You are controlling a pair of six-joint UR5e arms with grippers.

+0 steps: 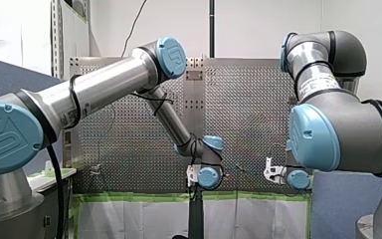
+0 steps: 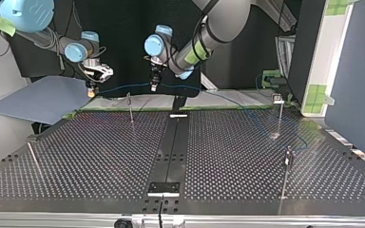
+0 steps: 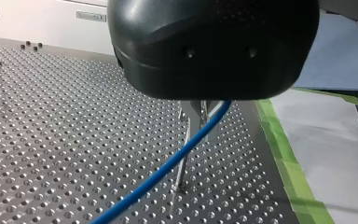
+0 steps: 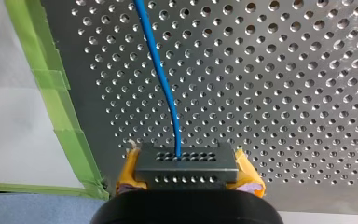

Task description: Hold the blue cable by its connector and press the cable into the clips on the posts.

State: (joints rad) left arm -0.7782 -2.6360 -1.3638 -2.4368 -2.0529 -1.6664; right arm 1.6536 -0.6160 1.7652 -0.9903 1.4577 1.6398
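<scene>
Right gripper (image 4: pixel 189 173) is clamped on the connector (image 4: pixel 186 161), yellow pads either side. The cable (image 4: pixel 161 79) runs from it in the air over the counter (image 2: pixel 100 156), past the left gripper (image 3: pixel 198 116); can't tell that one's grip. Step: bringing the cable to a clip. Next move, likely: line the cable over the near post (image 2: pixel 130 108) and press down.
</scene>
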